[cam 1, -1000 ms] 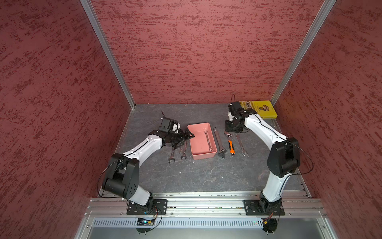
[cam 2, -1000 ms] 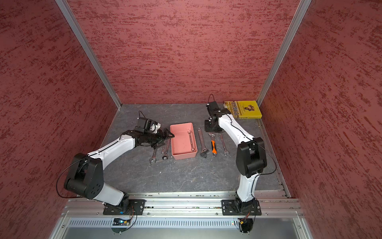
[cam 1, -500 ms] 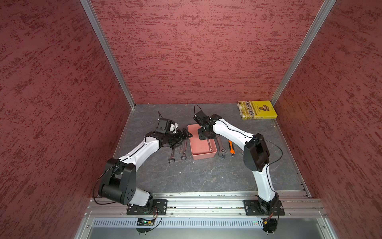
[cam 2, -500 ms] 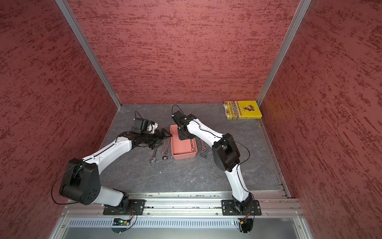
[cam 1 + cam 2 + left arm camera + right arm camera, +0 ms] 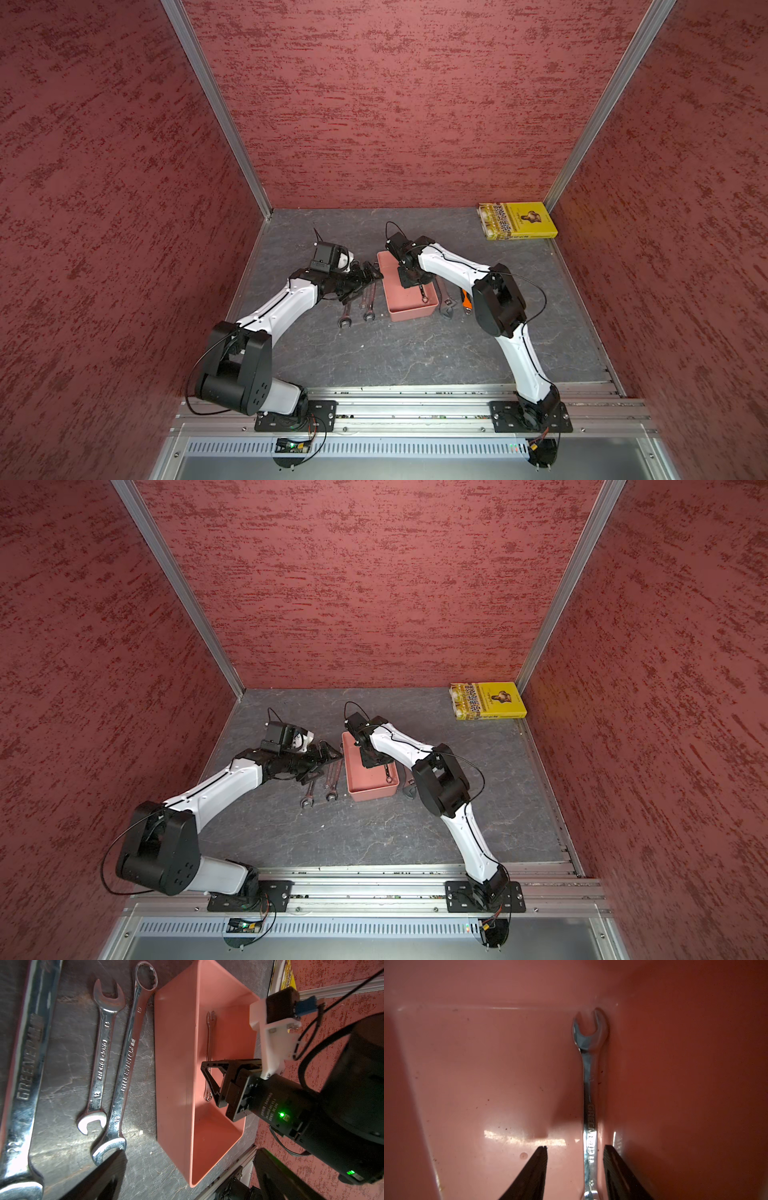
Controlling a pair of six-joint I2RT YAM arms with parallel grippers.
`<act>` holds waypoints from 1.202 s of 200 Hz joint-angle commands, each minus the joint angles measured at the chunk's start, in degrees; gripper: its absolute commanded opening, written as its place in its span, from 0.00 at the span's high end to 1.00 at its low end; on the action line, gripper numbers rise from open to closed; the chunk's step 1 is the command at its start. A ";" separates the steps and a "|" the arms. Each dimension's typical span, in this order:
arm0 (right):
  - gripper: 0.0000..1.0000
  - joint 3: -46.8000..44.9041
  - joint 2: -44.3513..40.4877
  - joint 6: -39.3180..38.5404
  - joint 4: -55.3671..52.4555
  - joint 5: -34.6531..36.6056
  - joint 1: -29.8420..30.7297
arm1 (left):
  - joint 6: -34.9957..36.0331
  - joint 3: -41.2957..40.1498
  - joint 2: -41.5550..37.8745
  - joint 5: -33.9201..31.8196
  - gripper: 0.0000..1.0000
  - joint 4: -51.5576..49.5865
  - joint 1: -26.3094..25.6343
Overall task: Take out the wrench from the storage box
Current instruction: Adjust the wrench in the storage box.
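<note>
Wrench (image 5: pixel 589 1105) lies in the storage box (image 5: pixel 467 1064), straddled untouched by the partly open right gripper (image 5: pixel 575 1147).

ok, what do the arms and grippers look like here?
Left arm and right arm: white links, chunky black joint housings, black cables looping outside. Left gripper and right gripper are black, with tapered fingers ribbed on the inner faces. The right wrist motor carries white print and a green LED, plus a white camera bracket.
</note>
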 commanded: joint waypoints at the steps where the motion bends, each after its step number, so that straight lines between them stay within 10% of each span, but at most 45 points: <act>1: 0.53 -0.77 1.19 0.18 1.78 0.93 -0.61 | 0.72 -1.40 -1.70 0.19 0.00 0.99 0.37; 102: 0.56 -10.56 -3.28 1.86 9.71 -14.43 -1.48 | 0.58 -4.20 -3.49 0.07 0.00 1.12 1.25; 240: 0.65 -3.07 -3.22 -0.79 -0.65 0.74 -0.56 | 1.28 -4.20 -2.96 0.66 0.00 1.35 1.81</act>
